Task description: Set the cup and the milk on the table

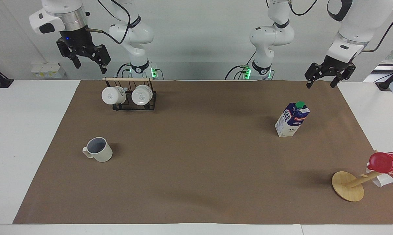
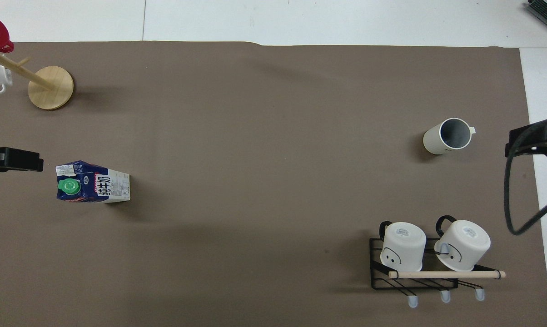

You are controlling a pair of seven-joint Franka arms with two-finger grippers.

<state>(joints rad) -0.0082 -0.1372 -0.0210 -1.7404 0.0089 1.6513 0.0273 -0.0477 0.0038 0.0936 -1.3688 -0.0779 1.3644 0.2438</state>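
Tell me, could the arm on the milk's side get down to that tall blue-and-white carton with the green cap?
Probably yes: the left gripper hangs open above the table's edge, and nothing stands between it and the upright carton.

The white table (image 1: 26, 137) carries a wide brown sheet (image 1: 196, 169). On the sheet a beige cup (image 1: 99, 149) stands upright toward the right arm's end, farther from the robots than a black rack (image 1: 134, 105) bearing two white mugs. A milk carton (image 1: 291, 119) stands upright toward the left arm's end, nearer the robots than a wooden stand's round base (image 1: 348, 186).
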